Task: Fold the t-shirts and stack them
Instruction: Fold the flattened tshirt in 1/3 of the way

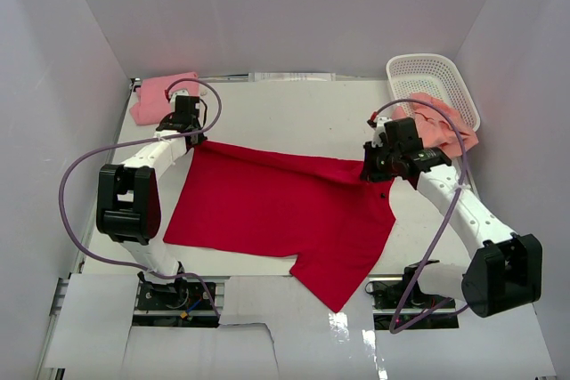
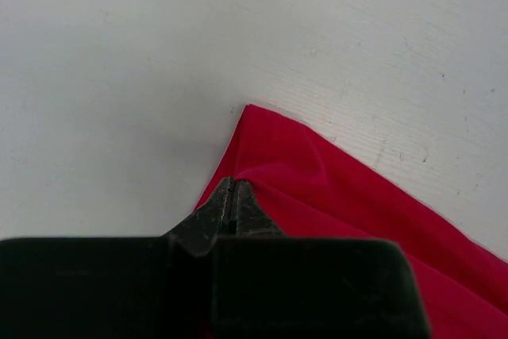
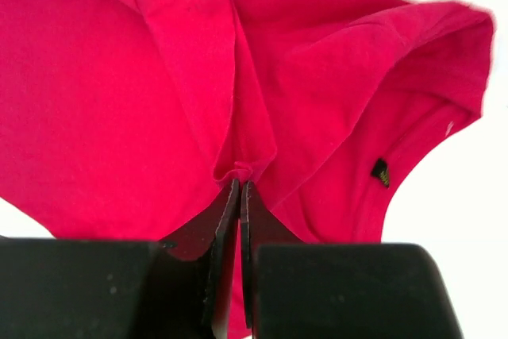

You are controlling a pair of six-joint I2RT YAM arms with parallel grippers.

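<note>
The bright red t-shirt [image 1: 276, 211] lies spread across the middle of the table. My left gripper [image 1: 197, 137] is shut on its far left corner, seen in the left wrist view [image 2: 232, 182] pinching the red cloth [image 2: 317, 188]. My right gripper [image 1: 367, 169] is shut on the shirt's far right edge; the right wrist view [image 3: 240, 184] shows a pinched fold of red cloth [image 3: 159, 93] near the collar. The light pink t-shirt [image 1: 160, 97] lies folded at the far left corner. The salmon-peach t-shirt [image 1: 445, 131] hangs over the basket's near edge.
A white plastic lattice basket [image 1: 429, 77] stands at the far right. White walls enclose the table [image 1: 294, 113] on three sides. A purple cable [image 1: 76, 175] loops off each arm.
</note>
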